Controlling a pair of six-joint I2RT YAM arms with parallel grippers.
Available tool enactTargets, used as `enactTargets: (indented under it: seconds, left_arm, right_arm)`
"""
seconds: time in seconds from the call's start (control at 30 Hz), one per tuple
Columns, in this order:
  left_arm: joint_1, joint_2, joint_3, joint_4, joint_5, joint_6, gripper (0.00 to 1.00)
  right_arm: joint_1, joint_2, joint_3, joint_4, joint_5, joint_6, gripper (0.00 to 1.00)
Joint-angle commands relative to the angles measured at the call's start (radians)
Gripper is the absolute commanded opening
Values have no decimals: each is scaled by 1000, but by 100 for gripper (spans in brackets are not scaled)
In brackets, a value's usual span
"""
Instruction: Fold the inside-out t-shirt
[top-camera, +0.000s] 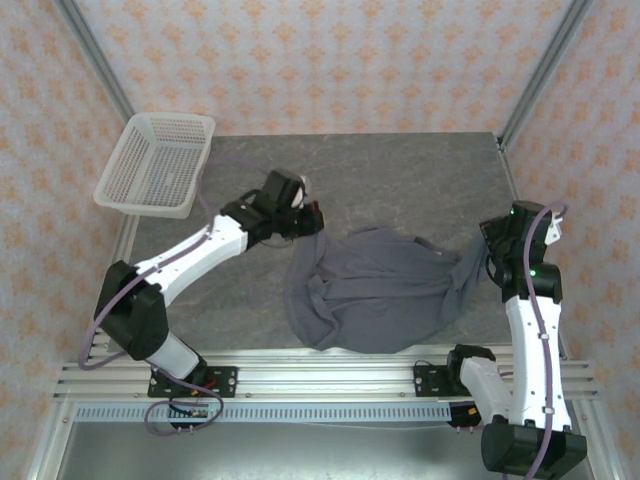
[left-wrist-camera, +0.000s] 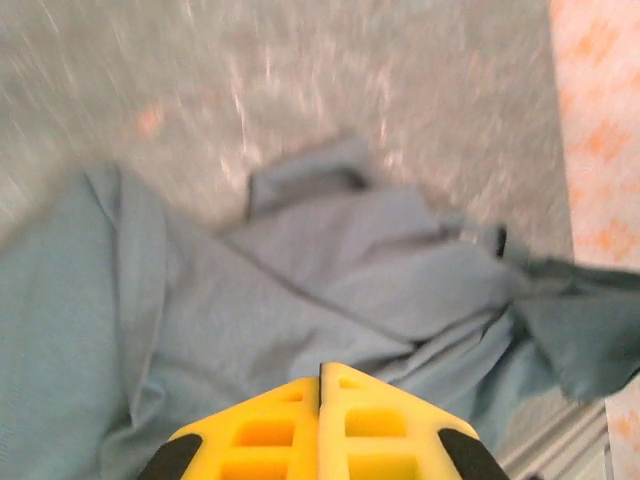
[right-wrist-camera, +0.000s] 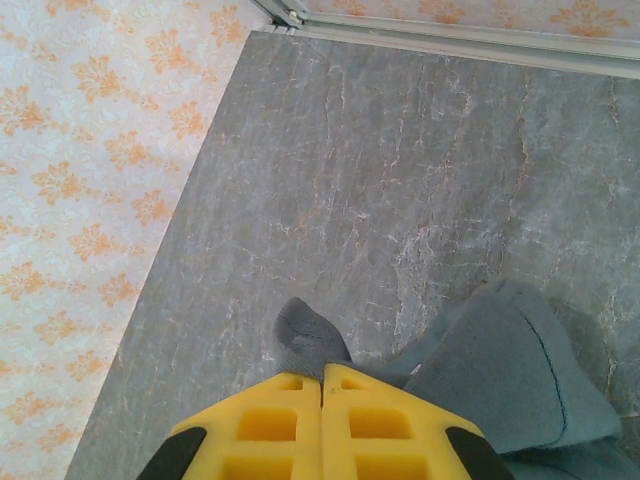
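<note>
Inspector: Yellow fingers (left-wrist-camera: 265, 435) of the left gripper (left-wrist-camera: 320, 372) sat nearest its wrist lens, pressed together with no gap along the seam. That view was blurred. Grey cloth ran right under the tips.

Clerk: Was the cloth held?

Inspector: From above, by appearance, no. The upper left corner of the inside-out t-shirt (top-camera: 370, 290) was drawn into a narrow strip that ended beneath that gripper. I recorded it as shut empty above the shirt.

Clerk: And the other side?

Inspector: The right gripper (right-wrist-camera: 322, 372) was likewise closed tight. A small nub of grey fabric stuck out just past its tips in its wrist view, and a fold of the shirt lay beside it to the right. From above, the shirt's right end was pulled out towards that gripper in a band. I recorded it as clamped on the cloth.

Clerk: Position of the garment?

Inspector: It lay on the grey marbled table (top-camera: 420, 170), in the near half, between the two arms. It was bunched and creased, not flat. Its lower edge came close to the table's near edge. A seam line ran across the cloth in the left wrist view.

Clerk: Anything else noted?

Inspector: A white mesh basket (top-camera: 150, 188) stood at the far left corner, overhanging the table's left edge, well apart from the shirt. Patterned walls (top-camera: 330, 60) enclosed the table on three sides.
</note>
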Motion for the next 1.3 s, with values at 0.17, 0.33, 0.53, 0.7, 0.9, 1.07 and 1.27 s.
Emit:
enactTargets:
  seconds: [0.17, 0.33, 0.53, 0.7, 0.9, 1.07, 1.27]
  left_arm:
    - [-25, 97, -43, -198, -160, 79, 27]
    - [-53, 229, 26, -157, -132, 106, 34]
    - [-68, 402, 134, -198, -151, 186, 35]
    - [-68, 461, 181, -266, -230, 215, 33]
    - [-68, 461, 152, -279, -245, 234, 27]
    - [-68, 445, 120, -239, -197, 216, 2]
    - [39, 215, 144, -196, -87, 167, 0]
  right_arm:
    - [-6, -8, -20, 34, -22, 32, 0]
    - [-6, -8, -9, 26, -13, 20, 0]
    - [-6, -12, 3, 8, 12, -5, 0]
    - [-6, -10, 7, 5, 10, -5, 0]
    - [-6, -7, 5, 9, 12, -2, 0]
    - [-5, -5, 3, 12, 10, 3, 0]
    - [-6, 3, 54, 36, -11, 16, 0]
